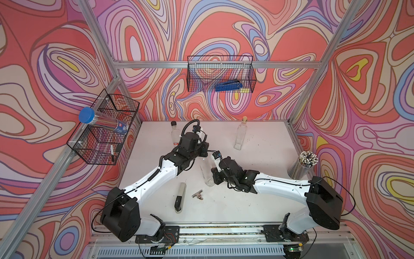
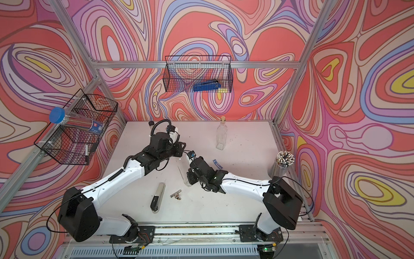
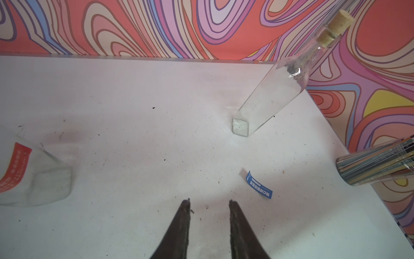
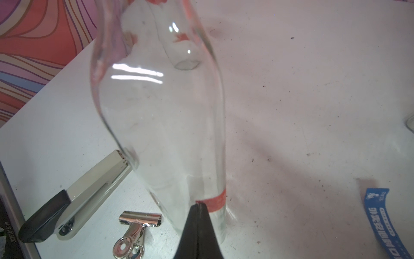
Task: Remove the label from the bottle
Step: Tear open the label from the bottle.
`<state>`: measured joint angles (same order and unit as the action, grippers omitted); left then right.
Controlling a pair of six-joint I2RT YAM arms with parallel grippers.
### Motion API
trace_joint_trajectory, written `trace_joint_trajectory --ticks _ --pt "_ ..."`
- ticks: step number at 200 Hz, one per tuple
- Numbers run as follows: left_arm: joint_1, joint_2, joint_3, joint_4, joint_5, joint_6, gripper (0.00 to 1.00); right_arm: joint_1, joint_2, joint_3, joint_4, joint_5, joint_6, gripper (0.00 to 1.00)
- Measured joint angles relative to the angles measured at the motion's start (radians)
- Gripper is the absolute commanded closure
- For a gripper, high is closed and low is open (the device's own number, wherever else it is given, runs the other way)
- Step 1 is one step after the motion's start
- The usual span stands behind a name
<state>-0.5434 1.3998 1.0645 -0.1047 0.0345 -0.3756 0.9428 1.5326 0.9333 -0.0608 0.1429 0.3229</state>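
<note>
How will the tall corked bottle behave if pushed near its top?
The corked bottle stands tall on a small square base, so it would probably tip rather than slide. It looks like smooth clear glass: likely slippery, and breakable if it falls.

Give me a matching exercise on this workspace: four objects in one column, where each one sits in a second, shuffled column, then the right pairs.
Objects
1. blue label strip
2. corked bottle
3. blue-capped tube
4. pencils

Places
A. bunched in a clear cup
B. standing upright near the back wall
C. lying loose on the table
D. resting in the wire basket on the left frame

Pairs: 1-C, 2-B, 3-D, 4-A
</note>
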Motion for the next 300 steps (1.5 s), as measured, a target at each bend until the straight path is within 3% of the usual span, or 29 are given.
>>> trace_joint_trajectory --ticks 300 --pt "0.0 0.022 0.033 -0.023 0.071 0.066 1.0 0.0 -0.005 0.017 -0.068 0.062 -0.05 1.0"
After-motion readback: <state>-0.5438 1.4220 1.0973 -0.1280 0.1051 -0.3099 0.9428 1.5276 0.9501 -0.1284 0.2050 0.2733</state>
